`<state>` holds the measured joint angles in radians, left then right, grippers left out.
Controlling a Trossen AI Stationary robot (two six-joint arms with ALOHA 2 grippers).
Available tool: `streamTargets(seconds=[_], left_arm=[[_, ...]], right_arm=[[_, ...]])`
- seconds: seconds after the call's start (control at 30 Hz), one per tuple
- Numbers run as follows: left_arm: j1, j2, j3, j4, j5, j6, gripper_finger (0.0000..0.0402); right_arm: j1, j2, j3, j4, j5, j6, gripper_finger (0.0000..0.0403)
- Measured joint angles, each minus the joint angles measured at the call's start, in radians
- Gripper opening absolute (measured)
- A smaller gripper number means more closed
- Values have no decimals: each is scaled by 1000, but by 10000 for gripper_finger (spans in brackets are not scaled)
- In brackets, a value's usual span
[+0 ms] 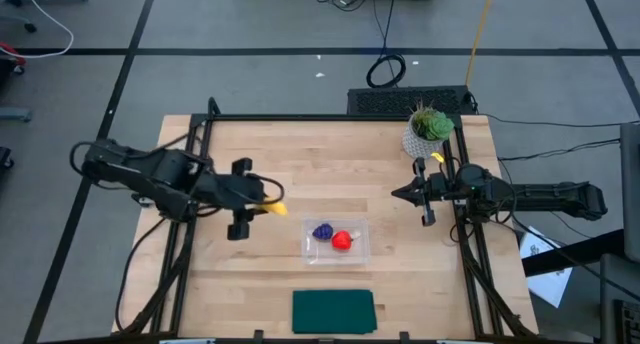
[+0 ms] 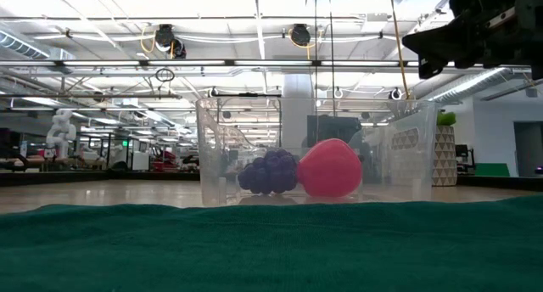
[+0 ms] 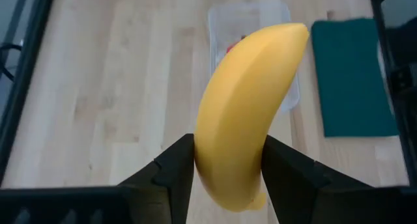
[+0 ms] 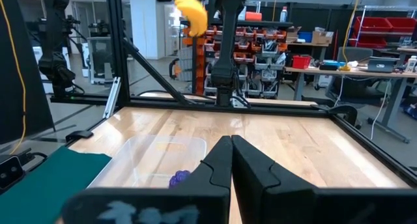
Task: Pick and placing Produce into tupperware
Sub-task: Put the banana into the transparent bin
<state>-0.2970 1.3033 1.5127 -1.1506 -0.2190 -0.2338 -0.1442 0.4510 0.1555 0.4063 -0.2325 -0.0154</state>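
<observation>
My left gripper [image 1: 258, 203] is shut on the yellow banana [image 3: 244, 107], raised over the table left of the clear tupperware [image 1: 337, 239]. The banana's free end [image 1: 279, 209] sticks out toward the tupperware. The purple grape cluster [image 1: 322, 231] and red strawberry [image 1: 342, 240] lie inside the tupperware, side by side in the low view [image 2: 268, 173] [image 2: 329, 168]. My right gripper [image 1: 396, 194] is shut and empty, hovering near the table's right side; the right wrist view shows its fingertips [image 4: 230, 144] together. My left gripper pinches the banana between its two fingers [image 3: 176, 168] near one end [image 3: 228, 178]. The fingers slant down from the table's left, lying across the banana's width. The banana is lifted clear of the table, and its free end points on toward the tupperware.
A flat dark green rectangle [image 1: 334, 311] lies near the near edge, in front of the tupperware. A green potted plant in a white pot [image 1: 428, 130] stands at the far right corner. Black frame rails [image 1: 196, 154] run along the table's sides. Bare wood lies between the grippers.
</observation>
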Motion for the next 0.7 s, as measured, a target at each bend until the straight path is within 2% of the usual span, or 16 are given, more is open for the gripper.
streamTargets(seconds=[0.37, 0.7], left_arm=[[0, -90, 0, 38, -26, 25, 163], [0, -116, 0, 28, -26, 59, 163]], right_arm=[[0, 10, 0, 0, 0, 0, 0], [0, 10, 0, 0, 0, 0, 0]])
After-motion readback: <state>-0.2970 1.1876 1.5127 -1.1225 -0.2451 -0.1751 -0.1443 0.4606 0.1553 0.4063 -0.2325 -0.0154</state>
